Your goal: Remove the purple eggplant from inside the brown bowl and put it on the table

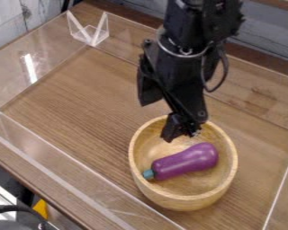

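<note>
The black tool (171, 110), pointing steeply downward, hangs above the far rim of the brown bowl (157, 194); its two fingers are spread wide, one dark finger (149, 85) toward ten o'clock and the other finger (173, 128) reaching down to the bowl's rim at about twelve o'clock, and nothing lies between them. The black arm rises from the tool to the top edge of the view at about one o'clock. Below the tool, the purple eggplant (186, 162) lies on its side inside the brown bowl, its rounded end toward two o'clock and its teal-green stem cap toward eight o'clock, close to the inner wall; it is apart from the tool. The bowl stands on the wood-grain bench (93, 99), in the area toward five o'clock of the view. Clear acrylic walls (39, 58) edge the bench, and a clear angled piece (87, 28) sits at the far corner toward eleven o'clock.
</note>
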Robot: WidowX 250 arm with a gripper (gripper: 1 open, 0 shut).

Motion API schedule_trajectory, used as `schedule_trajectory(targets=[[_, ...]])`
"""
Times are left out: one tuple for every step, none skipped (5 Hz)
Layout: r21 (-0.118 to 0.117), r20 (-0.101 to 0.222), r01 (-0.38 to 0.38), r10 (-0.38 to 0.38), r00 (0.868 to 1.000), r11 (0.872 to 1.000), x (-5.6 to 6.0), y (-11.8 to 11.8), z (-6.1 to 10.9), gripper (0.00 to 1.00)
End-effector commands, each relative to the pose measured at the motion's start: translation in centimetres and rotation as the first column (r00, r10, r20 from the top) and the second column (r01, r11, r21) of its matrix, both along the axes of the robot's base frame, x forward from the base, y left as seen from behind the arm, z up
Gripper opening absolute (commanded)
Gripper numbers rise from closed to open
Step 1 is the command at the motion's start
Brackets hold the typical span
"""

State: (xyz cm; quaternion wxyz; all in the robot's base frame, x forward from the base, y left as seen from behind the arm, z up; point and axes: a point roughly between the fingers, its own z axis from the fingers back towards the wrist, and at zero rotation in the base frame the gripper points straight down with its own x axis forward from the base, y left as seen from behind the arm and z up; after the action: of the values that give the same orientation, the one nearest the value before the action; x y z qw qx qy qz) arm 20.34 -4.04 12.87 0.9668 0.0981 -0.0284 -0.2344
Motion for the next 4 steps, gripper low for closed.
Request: schedule_trajectory(targets=[[-0.013, 0.023, 0.011, -0.010, 1.000, 1.000, -0.3, -0.1, 1.2, 0.00], [-0.017, 0.019, 0.018, -0.017, 1.000, 1.000, -0.9, -0.1, 1.7, 1.00], [-0.019, 0.014, 0.022, -0.022, 1.000, 1.000, -1.0, -0.4, 0.7, 1.00], [-0.024, 0.018, 0.039, -0.038, 0.999, 0.999, -1.3, -0.8, -0.4, 1.00]])
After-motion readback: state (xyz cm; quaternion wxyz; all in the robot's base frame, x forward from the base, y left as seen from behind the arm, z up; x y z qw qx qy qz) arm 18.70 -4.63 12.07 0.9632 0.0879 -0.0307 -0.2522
